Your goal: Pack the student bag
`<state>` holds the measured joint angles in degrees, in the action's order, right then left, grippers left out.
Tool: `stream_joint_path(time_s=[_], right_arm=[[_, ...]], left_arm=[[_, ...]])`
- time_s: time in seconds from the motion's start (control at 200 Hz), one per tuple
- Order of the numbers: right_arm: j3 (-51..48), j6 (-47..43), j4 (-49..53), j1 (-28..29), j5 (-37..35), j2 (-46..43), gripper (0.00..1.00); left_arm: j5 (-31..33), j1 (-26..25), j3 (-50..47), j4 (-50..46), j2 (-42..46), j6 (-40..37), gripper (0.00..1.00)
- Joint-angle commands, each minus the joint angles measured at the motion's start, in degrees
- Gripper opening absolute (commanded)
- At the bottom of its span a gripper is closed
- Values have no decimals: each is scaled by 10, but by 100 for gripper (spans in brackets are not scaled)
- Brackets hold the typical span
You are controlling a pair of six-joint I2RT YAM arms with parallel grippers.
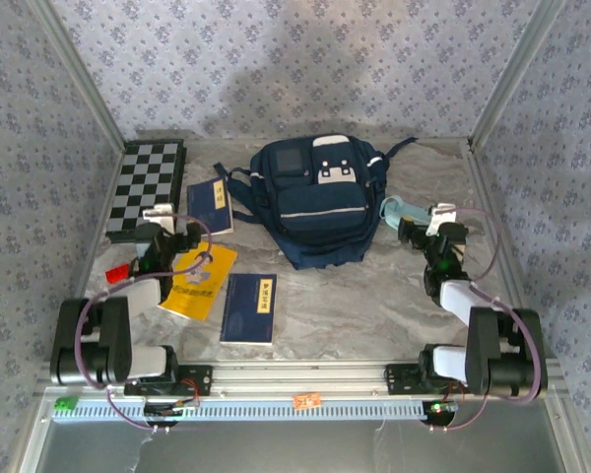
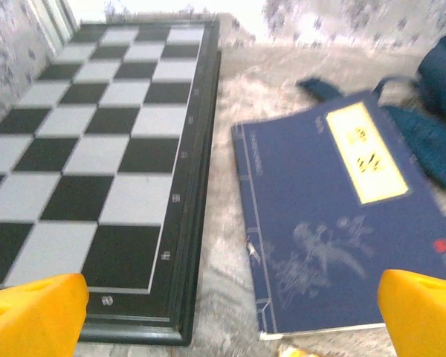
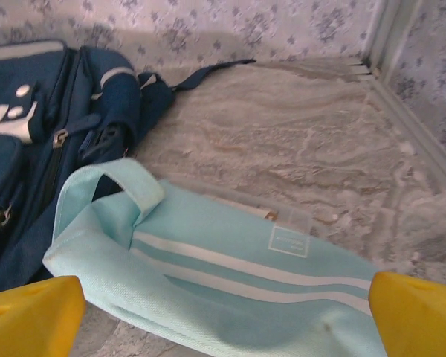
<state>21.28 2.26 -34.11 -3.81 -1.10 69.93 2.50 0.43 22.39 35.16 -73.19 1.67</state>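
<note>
- Navy student bag [image 1: 315,202] lies far-centre on the bench [image 1: 374,305].
- Left jaws stand apart near a blue book [image 2: 334,223] beside the chessboard [image 2: 97,149].
- Right jaws stand apart near a light-blue pouch [image 3: 230,275].

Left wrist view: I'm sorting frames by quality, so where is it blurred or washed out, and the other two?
Left wrist: chessboard crisp, backpack at right smeared, top edge blown white. Right wrist: pouch soft near the lens. Top external: even light, soft shadow on the back wall above the backpack.
</note>
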Motion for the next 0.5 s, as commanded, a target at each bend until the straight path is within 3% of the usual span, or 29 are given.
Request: stream_joint_path(time_s=[0.0,0.15,0.205,0.355,0.495], right_arm=[[21,57,98,-20,13,-52,100],[75,209,267,-55,13,-109,100],[99,233,338,-76,43,-118,100],[97,279,362,-105,143,-119,100],[114,281,408,-84,174,-116,100]], left_arm=[[-42,2,18,-85,56,18,100],[-108,2,38,-174,119,67,100],[-126,2,51,-200,139,84,100],[-131,3,93,-288,193,177,100],[-103,4,104,-349,233,259,100]])
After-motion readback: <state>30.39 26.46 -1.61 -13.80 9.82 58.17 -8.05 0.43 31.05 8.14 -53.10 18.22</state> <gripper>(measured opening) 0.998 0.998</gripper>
